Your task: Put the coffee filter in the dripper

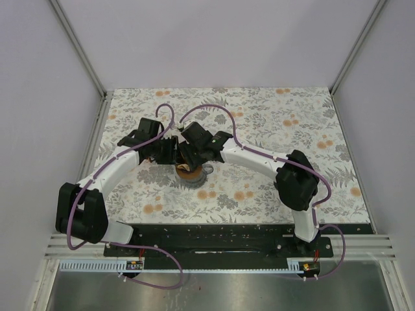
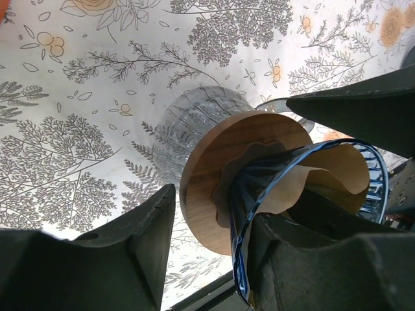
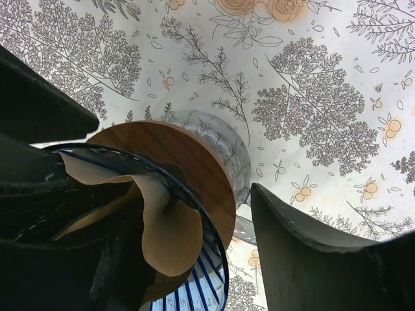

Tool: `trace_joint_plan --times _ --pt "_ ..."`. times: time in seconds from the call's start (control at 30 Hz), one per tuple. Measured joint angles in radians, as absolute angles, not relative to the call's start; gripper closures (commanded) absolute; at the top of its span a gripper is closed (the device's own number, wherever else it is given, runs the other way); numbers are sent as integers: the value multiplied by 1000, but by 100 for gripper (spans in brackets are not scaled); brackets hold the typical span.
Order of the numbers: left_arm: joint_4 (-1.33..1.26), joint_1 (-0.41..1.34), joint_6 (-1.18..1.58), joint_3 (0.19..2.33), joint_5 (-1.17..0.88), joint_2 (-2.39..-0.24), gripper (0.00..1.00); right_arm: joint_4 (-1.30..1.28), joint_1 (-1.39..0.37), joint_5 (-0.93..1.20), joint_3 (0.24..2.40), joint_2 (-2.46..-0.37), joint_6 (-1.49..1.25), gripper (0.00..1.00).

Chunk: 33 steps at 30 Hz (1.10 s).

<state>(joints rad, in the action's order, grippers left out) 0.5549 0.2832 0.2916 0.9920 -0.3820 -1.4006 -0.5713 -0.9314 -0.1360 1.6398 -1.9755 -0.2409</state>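
Overhead view far; both wrists close, sharing dripper [image 2: 211, 172].

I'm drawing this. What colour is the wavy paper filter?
The wavy paper coffee filter is light brown, clearest in the right wrist view.

A tablecloth [image 1: 272, 116] printed with grey ferns and orange flowers lies flat, enclosed by plain white wall panels [image 1: 214, 39].

Table [image 1: 292, 123], about mid-depth, a little left of centre: a glass server [image 2: 194, 123] stands on the cloth, with the dripper [image 2: 207, 175] seated on its mouth and the coffee filter [image 2: 311, 184] inside the dripper. The left gripper [image 1: 167, 152] is over the dripper's left side and the right gripper [image 1: 190, 153] over its right, close together. Each straddles the dripper's wall, one finger inside, one outside.
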Motion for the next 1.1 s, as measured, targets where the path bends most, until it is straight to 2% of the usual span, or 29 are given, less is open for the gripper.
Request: trace_joint_plan --times 0.27,0.67,0.87,1.1 --pt "574 289 277 1006 -349 -1398 44 -588 -933 -142 1651 -1982 -241 39" --pt "645 279 250 1063 -324 -1380 40 -604 -935 -168 1660 -1986 -242 39" --pt "662 259 243 1096 -327 -1357 41 -607 -935 -169 1662 -1986 -242 39" --pt "642 255 244 1075 -337 -1348 46 -617 -935 -168 1667 -1986 -236 34"
